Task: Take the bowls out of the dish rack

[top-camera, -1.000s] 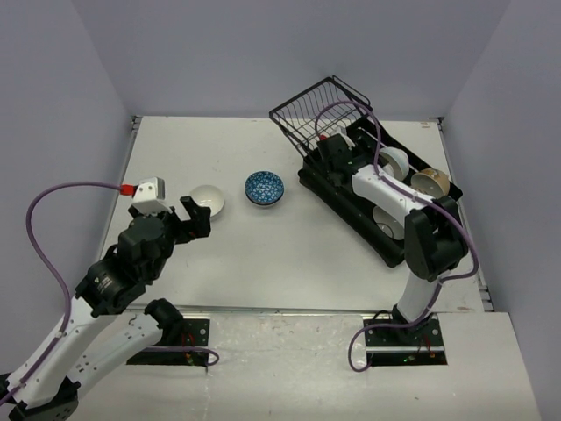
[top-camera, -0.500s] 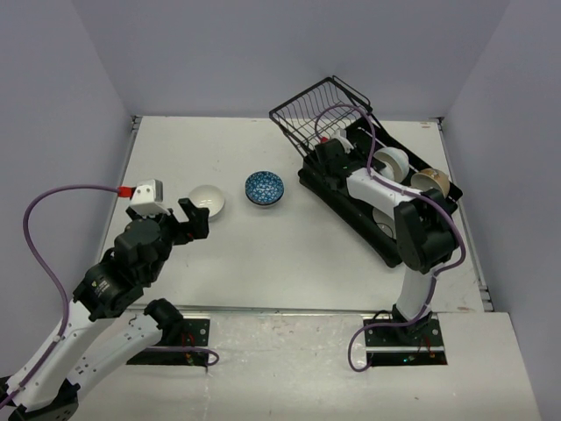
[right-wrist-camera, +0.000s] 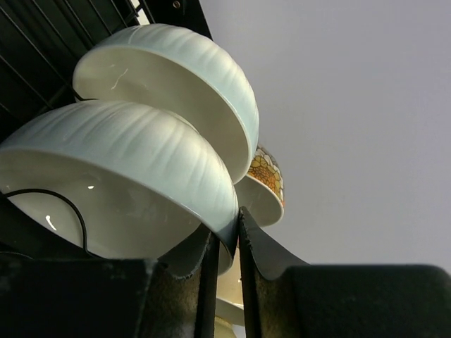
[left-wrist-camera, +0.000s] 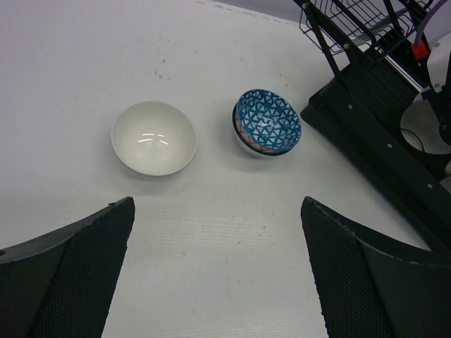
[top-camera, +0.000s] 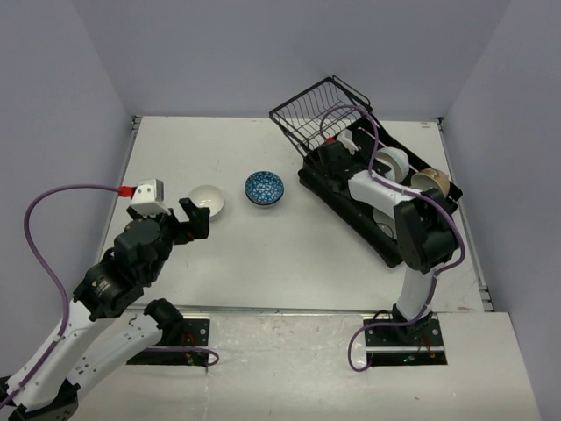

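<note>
The black dish rack (top-camera: 349, 207) lies at the right, its wire basket (top-camera: 314, 109) tilted at the far end. Bowls stand in it: a white one (top-camera: 394, 161) and a cream, brown-rimmed one (top-camera: 431, 182). My right gripper (top-camera: 337, 160) reaches into the rack. In the right wrist view the right gripper (right-wrist-camera: 227, 236) is shut on the rim of a ribbed white bowl (right-wrist-camera: 127, 176). Behind it stand a second white bowl (right-wrist-camera: 176, 77) and an orange-patterned bowl (right-wrist-camera: 266, 177). A plain white bowl (left-wrist-camera: 153, 137) and a blue-patterned bowl (left-wrist-camera: 267, 130) sit on the table. My left gripper (left-wrist-camera: 217, 211) hovers open short of them.
The rack's long edge (left-wrist-camera: 373, 141) runs along the right of the left wrist view. Grey walls enclose the table on three sides. A purple cable (top-camera: 53, 254) loops from the left arm.
The right gripper's jaws have closed onto the white bowl's rim, and that wrist has shifted slightly to the right. The left arm has barely moved.
</note>
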Action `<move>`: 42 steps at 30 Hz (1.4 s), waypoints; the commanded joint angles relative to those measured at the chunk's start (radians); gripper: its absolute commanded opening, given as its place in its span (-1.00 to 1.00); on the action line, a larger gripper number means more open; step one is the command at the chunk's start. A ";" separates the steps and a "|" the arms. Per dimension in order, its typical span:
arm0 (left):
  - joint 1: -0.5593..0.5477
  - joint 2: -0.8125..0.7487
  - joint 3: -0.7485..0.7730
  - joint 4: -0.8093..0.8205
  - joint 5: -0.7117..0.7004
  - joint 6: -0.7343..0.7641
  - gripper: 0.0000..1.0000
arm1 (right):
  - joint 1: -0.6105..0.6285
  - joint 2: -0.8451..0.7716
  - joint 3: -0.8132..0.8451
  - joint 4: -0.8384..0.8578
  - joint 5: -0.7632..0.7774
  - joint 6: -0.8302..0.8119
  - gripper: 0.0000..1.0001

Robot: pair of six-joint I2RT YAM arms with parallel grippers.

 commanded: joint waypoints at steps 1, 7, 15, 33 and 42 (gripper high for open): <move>0.004 0.006 -0.004 0.043 0.006 0.031 1.00 | 0.003 -0.024 -0.018 0.120 -0.040 0.022 -0.84; 0.004 0.006 -0.006 0.043 0.007 0.033 1.00 | 0.005 -0.050 -0.102 0.408 -0.011 -0.187 -1.00; 0.004 0.011 -0.007 0.051 0.020 0.042 1.00 | 0.008 -0.032 -0.265 1.329 0.012 -0.783 -1.00; 0.005 0.020 -0.006 0.052 0.017 0.045 1.00 | 0.066 0.061 -0.254 1.828 -0.023 -1.278 -1.00; 0.005 0.015 -0.006 0.048 0.001 0.042 1.00 | 0.102 -0.119 -0.292 1.263 -0.020 -0.805 -1.00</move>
